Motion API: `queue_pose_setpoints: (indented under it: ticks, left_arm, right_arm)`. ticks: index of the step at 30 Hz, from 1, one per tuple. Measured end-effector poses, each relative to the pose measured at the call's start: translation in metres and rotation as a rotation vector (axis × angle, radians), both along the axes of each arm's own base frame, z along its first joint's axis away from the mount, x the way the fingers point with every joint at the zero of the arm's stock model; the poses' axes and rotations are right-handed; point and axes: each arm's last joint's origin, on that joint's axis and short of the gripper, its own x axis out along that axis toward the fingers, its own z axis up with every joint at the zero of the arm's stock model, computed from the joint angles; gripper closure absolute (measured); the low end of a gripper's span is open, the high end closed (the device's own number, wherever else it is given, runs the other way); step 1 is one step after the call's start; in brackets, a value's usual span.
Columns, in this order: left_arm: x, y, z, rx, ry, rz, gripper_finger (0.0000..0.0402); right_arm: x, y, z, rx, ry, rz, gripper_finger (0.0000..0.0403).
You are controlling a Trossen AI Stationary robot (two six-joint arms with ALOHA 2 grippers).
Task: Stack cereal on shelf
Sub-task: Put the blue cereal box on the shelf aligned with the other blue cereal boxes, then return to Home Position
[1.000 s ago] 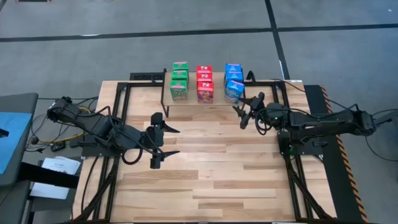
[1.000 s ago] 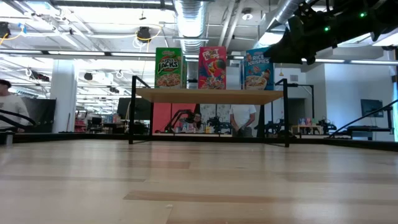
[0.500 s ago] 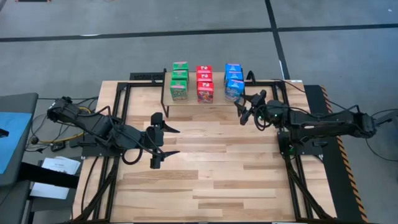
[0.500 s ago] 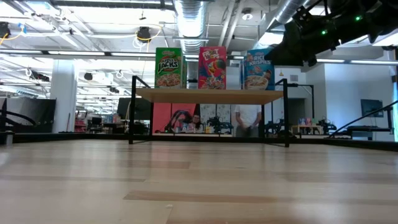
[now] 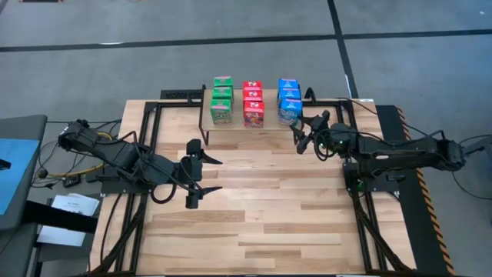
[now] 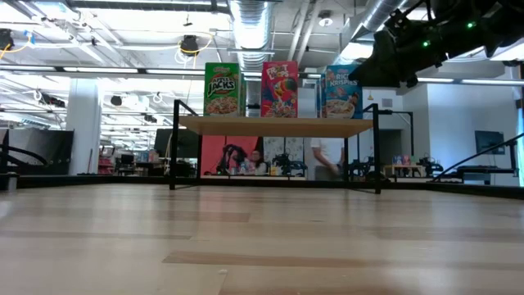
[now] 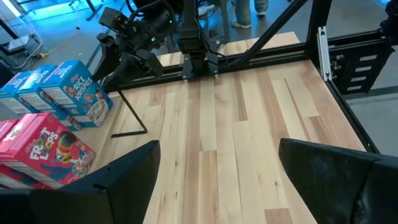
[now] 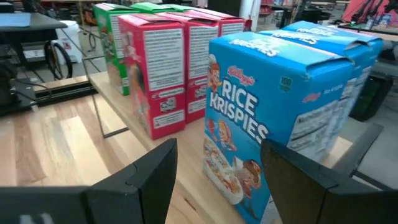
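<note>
The cereal stands on the shelf (image 5: 240, 127) in three rows running front to back: green boxes (image 5: 222, 100), red boxes (image 5: 253, 104) and blue boxes (image 5: 290, 98). The boxes stand upright on their bottoms. My right gripper (image 5: 300, 138) hovers, open, at the shelf's right front corner. Just ahead of its fingertips is the front blue box (image 8: 249, 124). My left gripper (image 5: 219, 175) waits wide open above the table's middle left, nothing between its fingers. My right gripper comes level from the table's right near side at the front blue box's printed face (image 8: 236, 155). One finger (image 8: 298, 180) covers the box's lower corner. Whether a finger touches the box I cannot tell.
Black frame rails (image 5: 146, 154) run along the table's left, right and far sides. The shelf's thin black legs (image 6: 173, 146) stand on the wood. Bare planks (image 5: 261, 208) stretch from the shelf to the near edge. People move in the room behind the table (image 6: 315, 160).
My right gripper has swung a little toward the shelf. The front blue box, which stood skewed on the shelf a second ago, has turned and now stands square in line with the blue boxes behind it.
</note>
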Motion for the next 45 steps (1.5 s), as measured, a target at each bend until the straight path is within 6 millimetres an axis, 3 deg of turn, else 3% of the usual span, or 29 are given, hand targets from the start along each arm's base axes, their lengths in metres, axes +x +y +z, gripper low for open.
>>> queue_pose_setpoints:
  ticks: [11,22,28,36,45]
  left_arm:
    - [-0.002,0.001,-0.005,-0.008,0.050,0.003,0.0084]
    - [-0.010,0.004,-0.028,-0.087,0.106,0.029,0.0084]
    - [-0.028,0.010,-0.051,-0.195,0.067,0.010,0.0084]
    - [-0.060,0.022,-0.082,-0.277,-0.054,-0.144,0.0084]
    - [-0.094,0.035,-0.134,-0.323,-0.125,-0.226,0.0084]
  right_arm:
    - [-0.001,0.024,0.005,0.049,-0.064,0.118,0.0147]
    - [-0.033,0.055,0.035,-0.050,-0.205,0.326,0.0147]
    - [-0.054,0.062,0.041,-0.063,-0.229,0.396,0.0147]
    - [-0.071,0.070,0.035,-0.031,-0.177,0.489,0.0147]
    - [-0.085,0.072,0.031,-0.041,-0.184,0.551,0.0147]
